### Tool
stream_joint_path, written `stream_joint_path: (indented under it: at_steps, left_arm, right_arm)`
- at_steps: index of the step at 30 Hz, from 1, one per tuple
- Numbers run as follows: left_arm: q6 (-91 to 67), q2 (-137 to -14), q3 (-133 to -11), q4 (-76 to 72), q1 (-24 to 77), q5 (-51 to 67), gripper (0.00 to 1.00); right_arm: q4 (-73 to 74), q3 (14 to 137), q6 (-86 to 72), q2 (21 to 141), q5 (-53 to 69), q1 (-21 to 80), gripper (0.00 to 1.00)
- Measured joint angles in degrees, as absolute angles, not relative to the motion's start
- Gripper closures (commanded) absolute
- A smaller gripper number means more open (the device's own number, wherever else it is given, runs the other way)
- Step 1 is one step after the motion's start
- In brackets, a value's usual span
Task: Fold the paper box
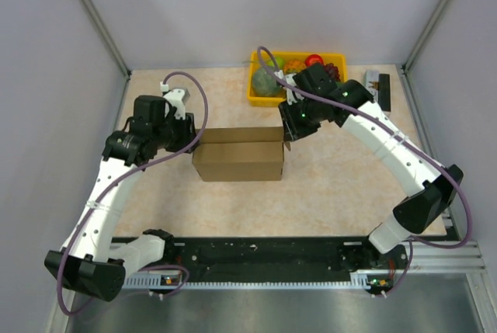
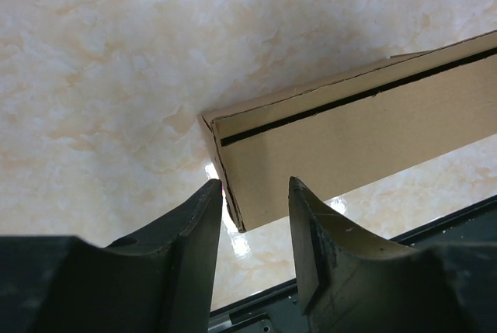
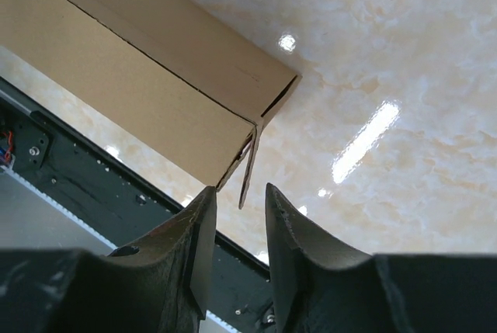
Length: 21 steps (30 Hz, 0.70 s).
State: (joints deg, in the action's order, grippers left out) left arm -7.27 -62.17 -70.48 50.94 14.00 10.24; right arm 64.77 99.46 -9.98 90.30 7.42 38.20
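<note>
The paper box is a brown cardboard box lying in the middle of the table. My left gripper is at its left end. In the left wrist view the box's near corner lies between the parted fingertips of that gripper, with a gap on the right side. My right gripper is at the box's right end. There a loose end flap hangs out of the box, its tip between the narrowly parted jaws of the right gripper, touching neither finger.
A yellow tray of fruit stands at the back, just behind the right arm's wrist. A small printed carton lies at the back right. A black rail runs along the near edge. Grey walls close in both sides.
</note>
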Motion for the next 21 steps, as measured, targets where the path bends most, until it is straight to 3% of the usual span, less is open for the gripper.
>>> stream_joint_path:
  at_steps: [10, 21]
  left_arm:
    - [-7.2, -62.5, -70.4, 50.1, 14.0, 10.0, 0.63]
    - [-6.9, -63.3, -70.1, 49.7, 14.0, 9.3, 0.78]
  right_arm:
    - [64.8, 99.5, -12.5, 90.3, 7.2, 38.8, 0.76]
    - [64.8, 99.5, -14.5, 90.8, 6.3, 39.7, 0.85]
